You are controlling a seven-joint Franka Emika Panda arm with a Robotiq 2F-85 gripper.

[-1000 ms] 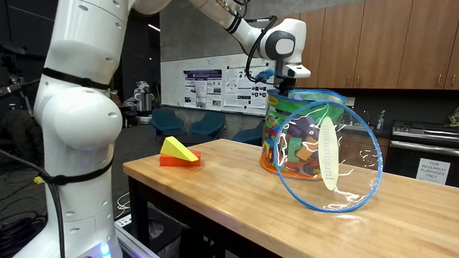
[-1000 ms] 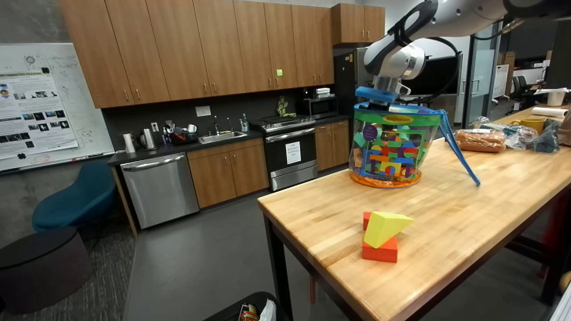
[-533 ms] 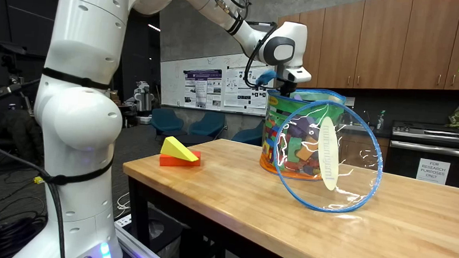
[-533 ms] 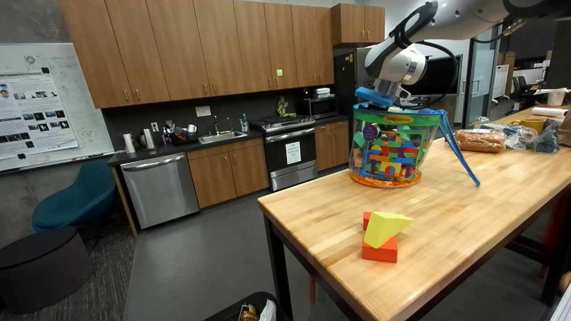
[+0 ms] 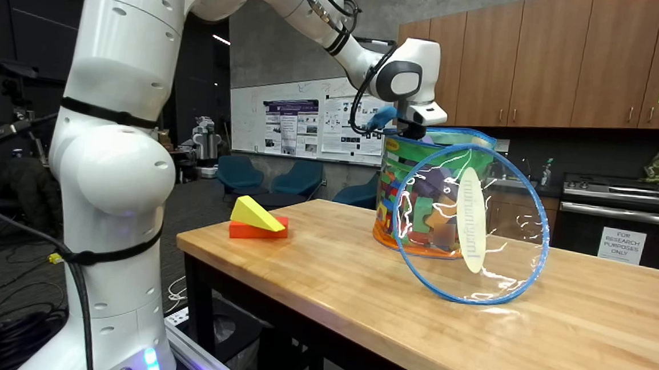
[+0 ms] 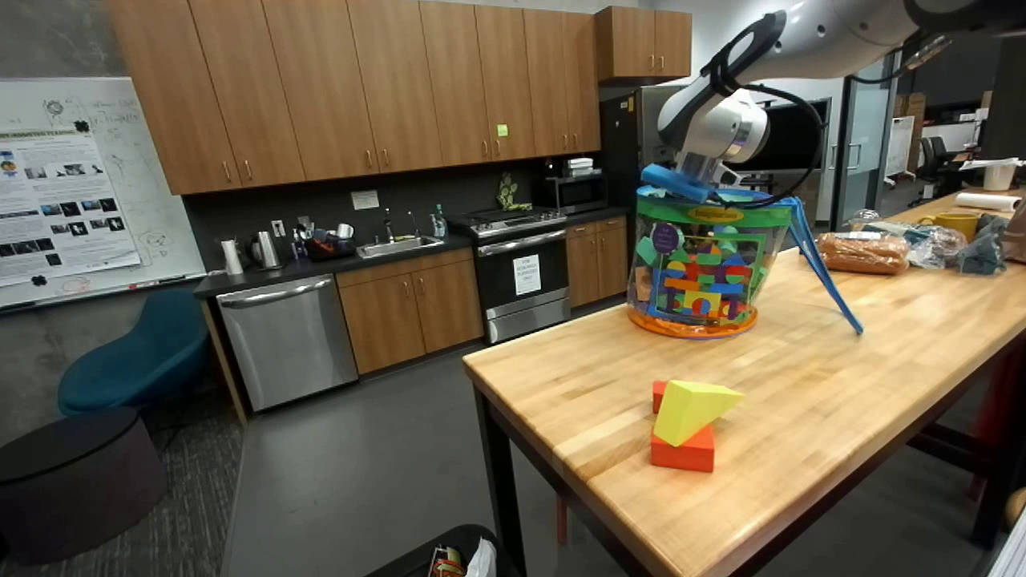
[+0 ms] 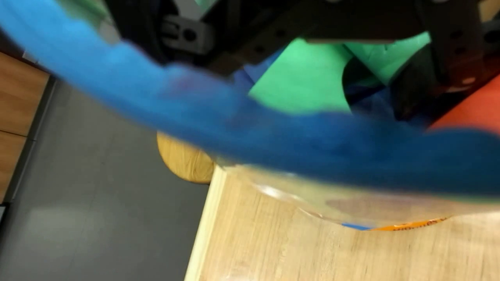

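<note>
Green block [image 7: 300, 76] lies inside the blue-rimmed bag [image 7: 250, 125], at one o'clock in the wrist view: light, squashy foam, I'd guess, best pinched across flat sides. The gripper [image 7: 322, 74] above it has its fingers wide apart, seemingly empty, with an orange block [image 7: 482, 109] near three o'clock.

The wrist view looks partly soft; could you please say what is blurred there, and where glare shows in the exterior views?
Wrist view: the blue bag rim is blurred, the grain of the tabletop clearer; in an exterior view, white glare streaks the clear lid, with a bright patch on the tabletop beside it.
</note>
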